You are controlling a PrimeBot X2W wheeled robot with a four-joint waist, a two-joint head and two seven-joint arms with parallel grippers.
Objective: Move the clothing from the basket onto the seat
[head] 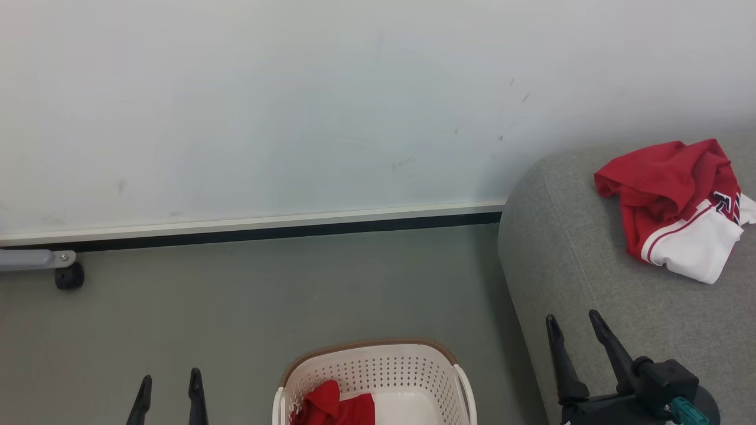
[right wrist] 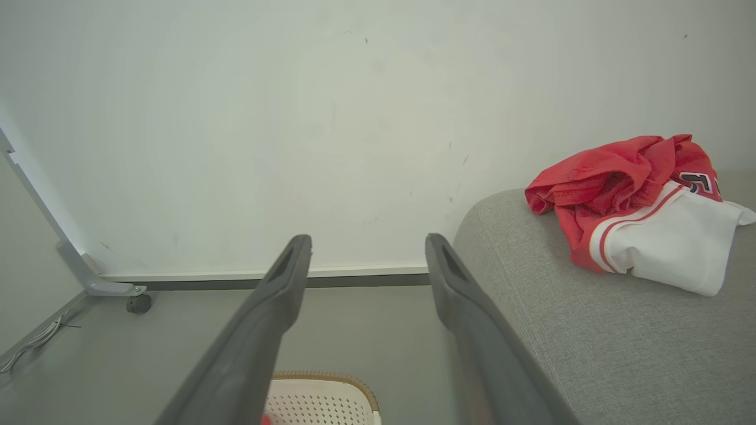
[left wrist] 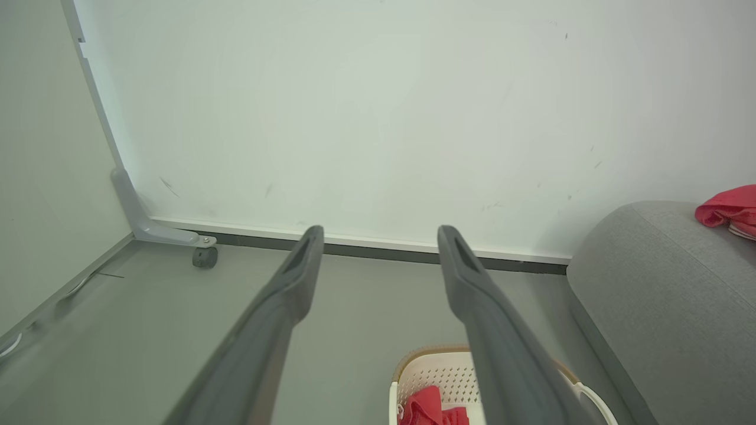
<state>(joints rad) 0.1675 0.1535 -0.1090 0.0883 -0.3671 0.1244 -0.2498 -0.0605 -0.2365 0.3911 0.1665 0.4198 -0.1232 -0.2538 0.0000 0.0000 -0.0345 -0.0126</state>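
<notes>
Both tools are wide open and holding nothing. The left tool (head: 170, 378) hangs over the floor (head: 177, 307) just left of the basket (head: 407, 369), and the right tool (head: 573, 317) hovers at the near edge of the sofa (head: 567, 260). One red-and-white jersey (head: 673, 200) is already lying crumpled on the sofa, well apart from the right tool. The other jersey (head: 333, 407) is bunched up in the left side of the basket, so I'd call the job about half done.

For the next grab I'd use the left tool since it's closer. Come straight down inside the rim and pinch the highest fold of the bunch rather than scraping along the bottom. Then lift it clear of the basket's wall before swinging over to the sofa, otherwise the basket could tip or get dragged along.
</notes>
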